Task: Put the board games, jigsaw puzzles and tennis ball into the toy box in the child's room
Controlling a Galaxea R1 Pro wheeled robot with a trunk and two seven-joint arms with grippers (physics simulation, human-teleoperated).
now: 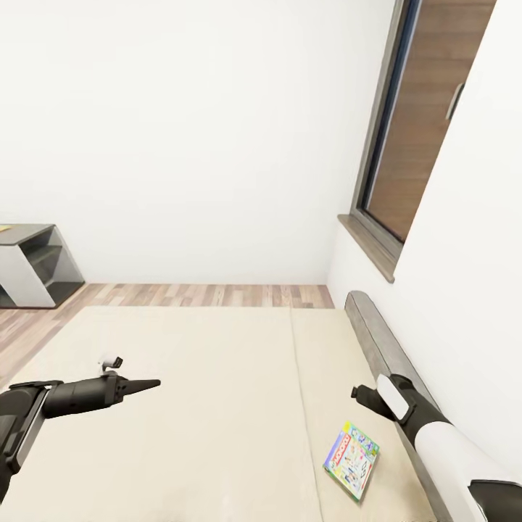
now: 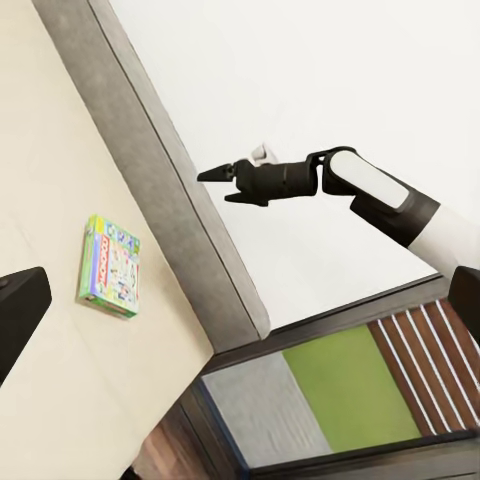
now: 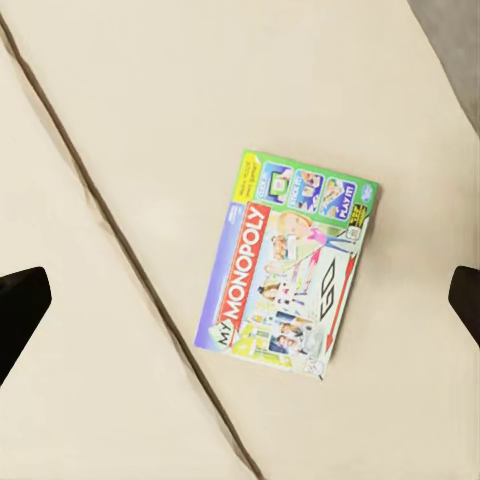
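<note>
- The bed (image 1: pixel 217 406) is the big thing here, plain beige mattress, grey headboard (image 1: pixel 377 341) along the wall toward 3 o'clock in the head view.
- Grey shelf unit (image 1: pixel 32 264) on the plank floor, out at 9 o'clock.
- Right gripper (image 2: pixel 222 180) hangs above the mattress, fingers spread wide, nothing in them.
- Left gripper (image 1: pixel 145 385) hovers at 8 o'clock, tapering to a point; can't tell its gap.
- Monopoly board game (image 3: pixel 290 275) lies flat on the mattress at 5 o'clock, near the headboard.
</note>
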